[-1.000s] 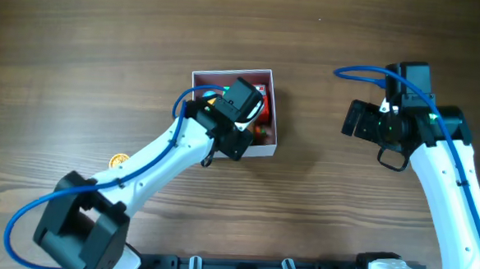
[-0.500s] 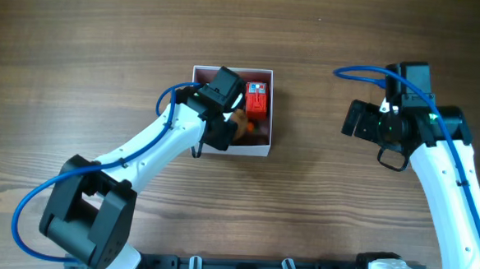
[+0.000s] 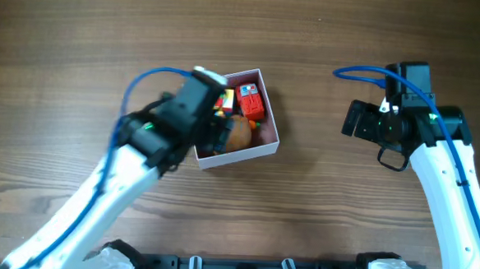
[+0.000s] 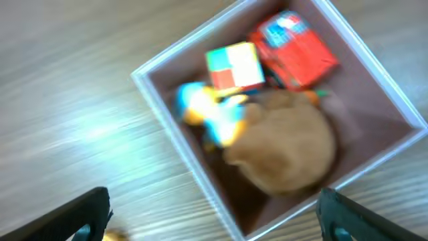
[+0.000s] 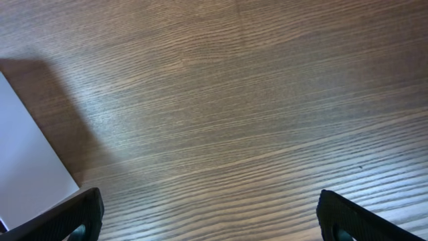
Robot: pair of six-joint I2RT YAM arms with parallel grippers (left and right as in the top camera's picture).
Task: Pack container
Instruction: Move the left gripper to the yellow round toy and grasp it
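Five toys sat in the box [image 3: 247, 151]: red block [image 3: 251, 101], colour cube [image 4: 234, 65], blue-yellow toy [image 4: 207, 114], brown lump [image 4: 287, 144], small orange toy with a green top.

Change vs a second earlier:
- Left arm [image 3: 123, 169] had been right over the box. It was now pulled back to the box's 8 o'clock side, wrist covering only the 9 o'clock edge.
- Box had twisted out of square with the counter [image 3: 80, 44] and slid a little. It sat just 12 o'clock of counter centre.

My read: a drop-off had just finished and the arm nudged the box on the way out. Contents stayed in, nothing hung over a wall.

Left fingers [image 4: 87, 214]: spread wide, empty, touching nothing. The box showed between them from above, view motion-blurred.

Right fingers [image 5: 73, 217]: also wide and empty, over bare counter well out at the box's 3 o'clock. Right arm [image 3: 436, 161] hadn't moved.

Orange speck [image 4: 114, 235] lay on the counter by the left finger tip, too blurred to name. Possibly one more item to pack.
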